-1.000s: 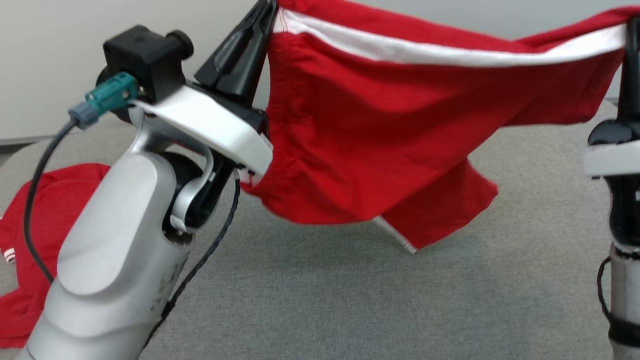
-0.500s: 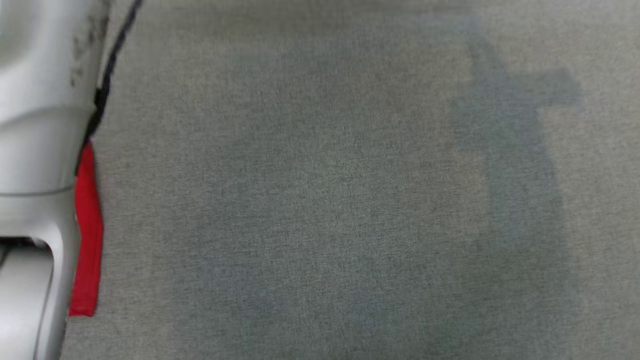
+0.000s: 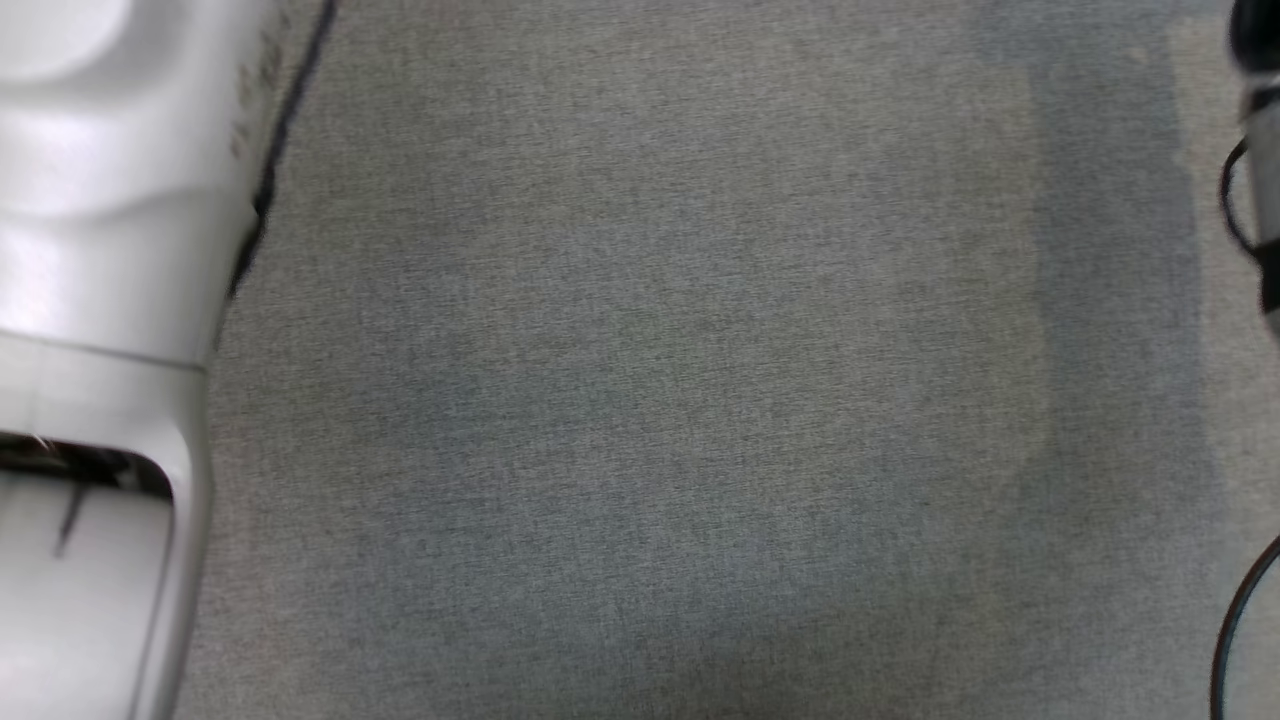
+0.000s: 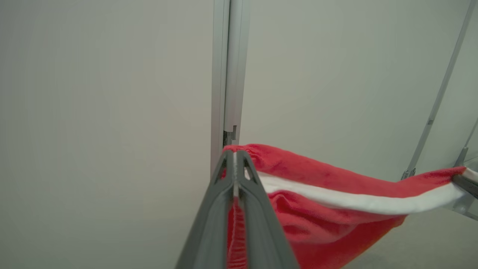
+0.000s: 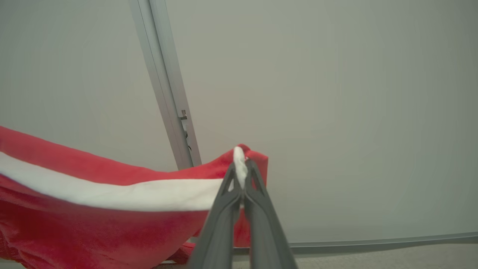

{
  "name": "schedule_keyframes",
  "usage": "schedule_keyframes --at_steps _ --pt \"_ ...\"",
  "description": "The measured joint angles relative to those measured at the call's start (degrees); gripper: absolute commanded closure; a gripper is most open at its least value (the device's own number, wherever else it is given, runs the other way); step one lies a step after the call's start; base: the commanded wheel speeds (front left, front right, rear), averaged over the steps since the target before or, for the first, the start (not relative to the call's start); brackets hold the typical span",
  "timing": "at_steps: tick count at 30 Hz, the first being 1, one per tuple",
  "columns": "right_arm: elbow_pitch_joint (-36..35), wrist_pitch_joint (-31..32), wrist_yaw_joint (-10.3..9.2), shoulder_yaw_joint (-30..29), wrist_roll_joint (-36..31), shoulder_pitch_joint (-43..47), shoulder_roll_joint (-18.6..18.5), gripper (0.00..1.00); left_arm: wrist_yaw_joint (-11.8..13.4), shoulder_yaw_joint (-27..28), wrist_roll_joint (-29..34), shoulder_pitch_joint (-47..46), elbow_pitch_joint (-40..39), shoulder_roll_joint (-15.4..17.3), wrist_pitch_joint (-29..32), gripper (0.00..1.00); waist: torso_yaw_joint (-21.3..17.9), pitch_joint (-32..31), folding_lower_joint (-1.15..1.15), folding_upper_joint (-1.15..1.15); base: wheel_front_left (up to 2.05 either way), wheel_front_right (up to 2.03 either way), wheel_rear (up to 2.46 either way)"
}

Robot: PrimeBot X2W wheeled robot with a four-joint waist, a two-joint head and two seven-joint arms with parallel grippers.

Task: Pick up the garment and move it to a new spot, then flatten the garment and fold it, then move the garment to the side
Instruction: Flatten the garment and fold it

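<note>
The garment [image 4: 321,186] is red with a white stripe and hangs stretched in the air between my two grippers. In the left wrist view my left gripper [image 4: 235,158] is shut on one red end, and the cloth runs right to the other arm's dark finger [image 4: 465,184]. In the right wrist view my right gripper [image 5: 242,168] is shut on the garment [image 5: 93,216] at the end of its white stripe. In the head view my pale left forearm [image 3: 100,200] stands at the left and a sliver of my right arm [image 3: 1262,150] at the right edge.
The grey cloth-covered table [image 3: 650,400] lies below, with shadows across it. A pale wall with an aluminium post [image 4: 227,74] stands behind the garment. A low frame rail [image 5: 373,241] runs along the table's far side. A black cable [image 3: 1235,620] hangs at the right.
The head camera has tilted down, so the garment and both grippers have left its picture. A red strip beside the left forearm half a second ago is gone from it too.
</note>
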Motion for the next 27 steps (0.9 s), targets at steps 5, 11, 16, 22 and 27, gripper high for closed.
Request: schedule_keyframes --at_steps 5,11,16,22,27 --pt "3.4 0.0 0.00 2.0 3.0 6.2 0.2 1.00 -1.0 -0.4 1.1 10.8 -2.2 0.4 -0.1 1.00 1.1 -0.9 0.00 0.00 0.00 0.00 0.00" --pt "6.9 0.0 0.01 8.7 5.8 14.6 -1.5 1.00 -1.2 -1.9 1.8 23.1 -5.1 2.5 -0.1 1.00 2.2 -4.8 0.00 0.00 0.00 0.00 0.00" --pt "10.3 0.0 0.01 15.2 8.7 20.0 -3.4 1.00 -1.3 -7.3 1.5 31.6 -6.4 3.9 -0.2 1.00 2.6 -9.4 0.00 0.00 0.00 0.00 0.00" --pt "11.7 1.5 0.00 21.8 13.0 24.5 -5.8 1.00 -1.3 -14.6 1.7 37.7 -7.3 5.4 -0.2 1.00 3.0 -15.1 0.00 0.00 0.00 0.00 0.00" --pt "12.3 3.4 0.01 26.7 15.6 27.9 -8.2 1.00 -1.3 -20.0 1.4 41.7 -6.6 6.3 -0.2 1.00 3.2 -19.6 0.00 0.00 0.00 0.00 0.00"
